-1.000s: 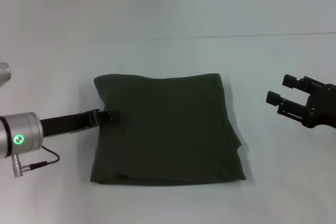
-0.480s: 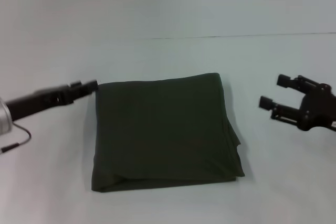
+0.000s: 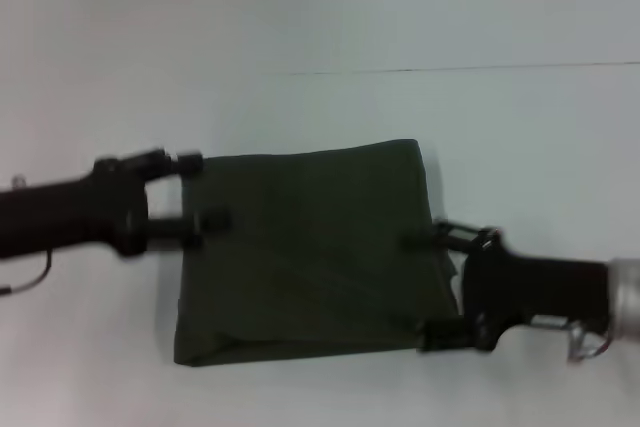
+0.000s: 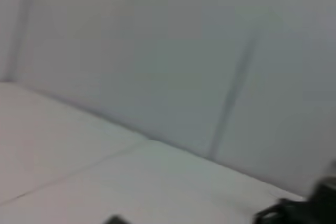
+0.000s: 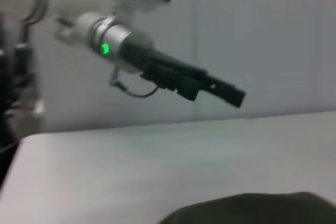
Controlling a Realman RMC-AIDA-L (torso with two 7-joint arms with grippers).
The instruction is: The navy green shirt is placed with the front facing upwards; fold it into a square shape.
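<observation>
Lying mid-tabletop (image 3: 560, 127), the shirt (image 3: 310, 247) is already a rough square; left pincer (image 3: 205, 190) and right pincer (image 3: 420, 287), both spread, flank its side edges, likely to neaten them

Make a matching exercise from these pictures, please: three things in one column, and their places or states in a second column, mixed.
Things:
1. shirt
2. left gripper
3. right gripper

Places or states:
A. open, at the shirt's right edge
B. folded, lying flat on the table
C. open, at the shirt's left edge

Pairs: 1-B, 2-C, 3-A
</observation>
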